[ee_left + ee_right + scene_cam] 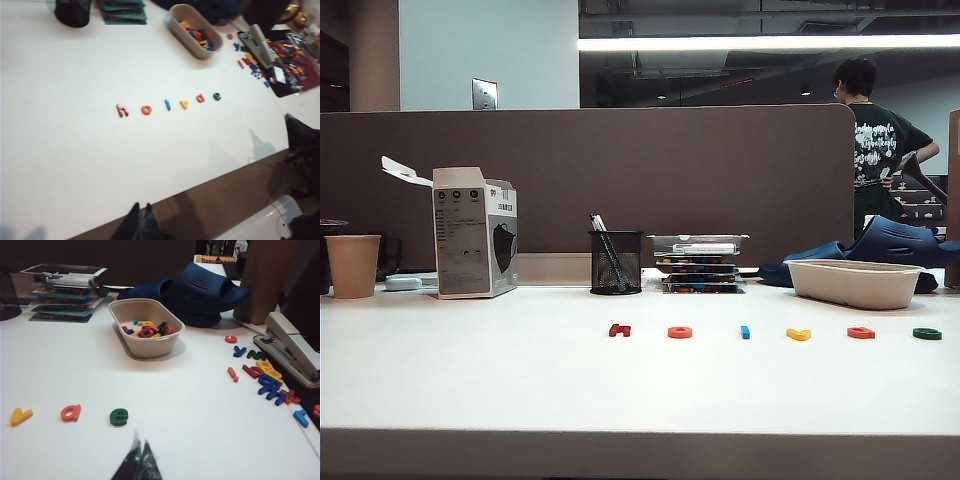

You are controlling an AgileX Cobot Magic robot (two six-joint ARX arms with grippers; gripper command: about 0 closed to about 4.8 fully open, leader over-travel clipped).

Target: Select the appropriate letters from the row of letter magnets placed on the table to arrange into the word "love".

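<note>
Both hands, left hand (141,212) and right hand (140,447), were pressed together, empty, above the white surface (520,380); six small plastic letter magnets (167,104) were laid in a row for choosing.

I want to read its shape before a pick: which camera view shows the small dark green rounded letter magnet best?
The right wrist view: the dark green rounded letter magnet lies close and sharp there, reading as an "e". In the exterior view it is a flat green sliver at the row's right end. In the left wrist view it is tiny, far from the shut left gripper.
</note>
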